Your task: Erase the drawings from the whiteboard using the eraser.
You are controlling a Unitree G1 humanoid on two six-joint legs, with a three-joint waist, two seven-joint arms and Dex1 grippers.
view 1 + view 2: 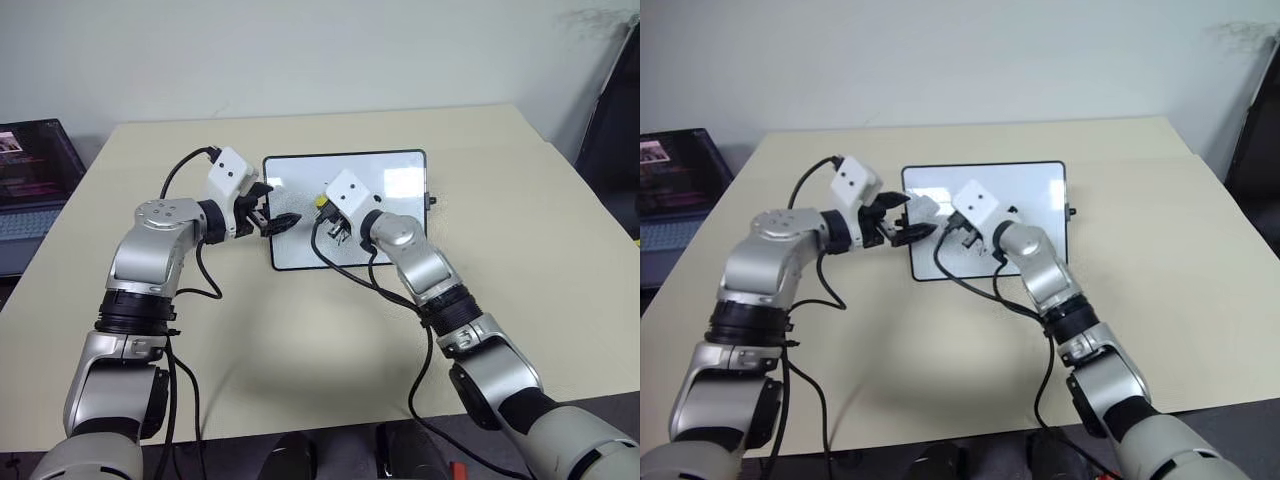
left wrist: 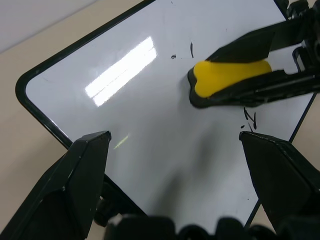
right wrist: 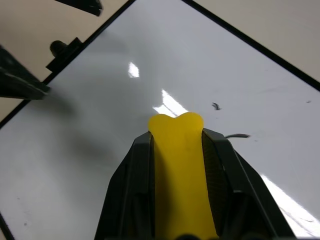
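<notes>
Nearest, right gripper (image 3: 176,150): two black fingers clamped on the small oblong bright-yellow eraser (image 3: 177,145) with its black layer underneath. They hold its long flanks, the rounded nose poking out past the tips. Looks a light, slightly yielding block; this side grip seems right, since it leaves the wiping face free. It sits over the mid part of the small glossy white whiteboard (image 1: 400,165) with thin black rounded frame, on the beige table (image 1: 560,250).

Left gripper (image 2: 175,145): fingers spread wide apart, holding nothing, hovering over the board's left end near a black side knob (image 3: 58,48).

Beyond the eraser, black handwritten drawings (image 2: 250,119) remain as small flecks and strokes on both sides of it. Job part done, by my reading.

Board probably light and slick on the tabletop, so it may skate under wiping pressure; bracing its left frame edge would help.

Far left: dark-screened laptop (image 1: 35,165).
</notes>
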